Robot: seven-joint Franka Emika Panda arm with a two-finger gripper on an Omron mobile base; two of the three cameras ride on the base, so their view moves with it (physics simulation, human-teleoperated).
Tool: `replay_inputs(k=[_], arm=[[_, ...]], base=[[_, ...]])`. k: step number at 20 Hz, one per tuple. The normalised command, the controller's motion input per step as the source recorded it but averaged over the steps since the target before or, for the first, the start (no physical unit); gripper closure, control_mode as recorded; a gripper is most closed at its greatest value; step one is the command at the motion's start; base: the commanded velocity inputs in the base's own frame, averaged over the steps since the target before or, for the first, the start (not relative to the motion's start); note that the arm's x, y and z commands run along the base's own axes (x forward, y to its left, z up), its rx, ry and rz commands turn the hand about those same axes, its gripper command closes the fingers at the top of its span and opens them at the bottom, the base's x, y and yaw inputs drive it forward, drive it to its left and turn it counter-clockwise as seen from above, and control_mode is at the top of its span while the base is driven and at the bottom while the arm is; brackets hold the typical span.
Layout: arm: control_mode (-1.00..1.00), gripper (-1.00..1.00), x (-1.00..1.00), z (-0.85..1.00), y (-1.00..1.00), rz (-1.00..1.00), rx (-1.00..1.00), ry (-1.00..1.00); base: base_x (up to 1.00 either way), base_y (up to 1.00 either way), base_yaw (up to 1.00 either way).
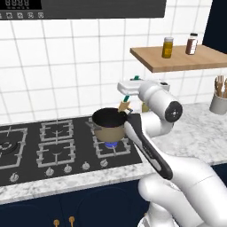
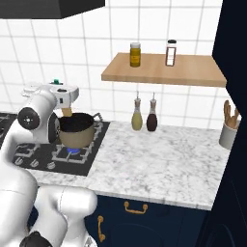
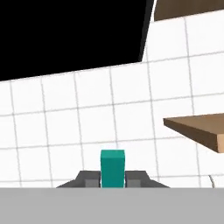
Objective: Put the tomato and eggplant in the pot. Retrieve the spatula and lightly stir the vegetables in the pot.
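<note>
White tiled wall behind a black hob; the pot [image 1: 109,124] sits on the front right burner over a blue flame. Gripper [image 3: 113,180] is closed on the spatula [image 3: 112,167], whose green handle stands between the fingers. The tan blade hangs at the pot's 1 o'clock rim.

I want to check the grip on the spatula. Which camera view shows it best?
The hand view: the spatula handle's green end stands between the two fingertips. The left base view shows green handle and tan blade above the pot. The right base view shows the handle's green tip above the gripper and the tan blade over the pot.
</note>
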Motion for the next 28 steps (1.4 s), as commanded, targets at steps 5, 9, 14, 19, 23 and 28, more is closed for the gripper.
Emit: replay_inputs(k=[5,9,14,19,23,28], arm=[[-1.00,1.00,0.54,-0.25,0.40,0.14,-0.38,0.12],[-1.00,1.00,0.39,-0.35,0.31,0.16,-0.20,0.04],[-1.00,1.00,0.35,-0.44,0.20,0.15,-0.09,0.00],[-1.00,1.00,0.24,-0.57,0.06,0.08,-0.06,0.00],[-1.00,1.00,0.37,-0.45,0.10,0.05,-0.05,0.00],[-1.00,1.00,0.13,-0.36,0.22,0.02,-0.01,0.00]], base=[[0.00,0.00,0.00],[0.00,0.00,0.00],[0.00,0.00,0.00],[0.00,0.00,0.00],[0.00,0.00,0.00],[0.00,0.00,0.00]])
